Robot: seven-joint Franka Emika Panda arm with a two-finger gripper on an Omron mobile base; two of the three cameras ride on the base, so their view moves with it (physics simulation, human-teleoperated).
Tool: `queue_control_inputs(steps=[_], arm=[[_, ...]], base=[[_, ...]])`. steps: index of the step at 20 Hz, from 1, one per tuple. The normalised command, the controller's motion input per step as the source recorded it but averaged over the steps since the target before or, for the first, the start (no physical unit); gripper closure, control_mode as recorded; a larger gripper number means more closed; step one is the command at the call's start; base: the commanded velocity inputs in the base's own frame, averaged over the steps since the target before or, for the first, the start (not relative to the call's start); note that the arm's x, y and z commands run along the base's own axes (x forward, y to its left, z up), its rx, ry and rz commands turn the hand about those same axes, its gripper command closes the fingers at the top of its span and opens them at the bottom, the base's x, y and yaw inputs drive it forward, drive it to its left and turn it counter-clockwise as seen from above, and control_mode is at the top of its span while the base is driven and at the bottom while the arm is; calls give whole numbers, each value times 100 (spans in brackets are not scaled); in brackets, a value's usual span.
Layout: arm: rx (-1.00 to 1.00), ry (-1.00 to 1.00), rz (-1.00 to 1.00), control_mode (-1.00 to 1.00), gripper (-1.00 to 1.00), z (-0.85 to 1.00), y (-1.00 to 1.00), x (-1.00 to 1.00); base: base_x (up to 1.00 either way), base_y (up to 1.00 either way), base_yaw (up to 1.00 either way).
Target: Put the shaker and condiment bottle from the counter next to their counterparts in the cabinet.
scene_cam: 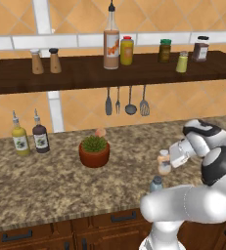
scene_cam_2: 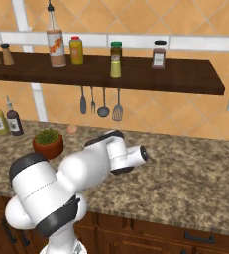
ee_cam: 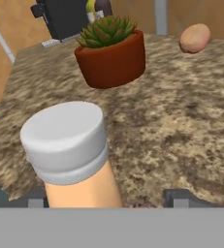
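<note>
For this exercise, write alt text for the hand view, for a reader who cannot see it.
A condiment bottle with a white cap stands close up between the hand's dark fingertips on a speckled counter. Behind it are a potted succulent and a small peach-coloured object.

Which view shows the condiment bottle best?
The hand view: the condiment bottle stands close up, white cap and peach body clear. The left base view shows it small, beside the arm. The right base view gives nothing useful.

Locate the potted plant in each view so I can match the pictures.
Left base view: potted plant, left of centre on the counter.
Right base view: potted plant, left edge, mid-height.
Hand view: potted plant, top centre.
Shared landmark: peach-coloured ball beside it.
</note>
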Motion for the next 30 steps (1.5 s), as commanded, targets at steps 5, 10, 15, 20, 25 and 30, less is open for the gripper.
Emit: queue_control_inputs(steps=[5, 10, 15, 20, 25, 30], arm=[[0, -3, -3, -100, 100, 10, -2, -1], [0, -12, -14, -100, 100, 49, -2, -34], [0, -10, -4, -100, 100, 51, 0, -31], [0, -7, 0, -100, 100, 47, 5, -15], [0, -1, 0, -100, 100, 55, 1, -6], [0, 0, 0, -100, 100, 53, 11, -4]], base=[[0, 0, 0], [0, 0, 0], [0, 0, 0], [0, 0, 0], [0, 0, 0], [0, 0, 0]])
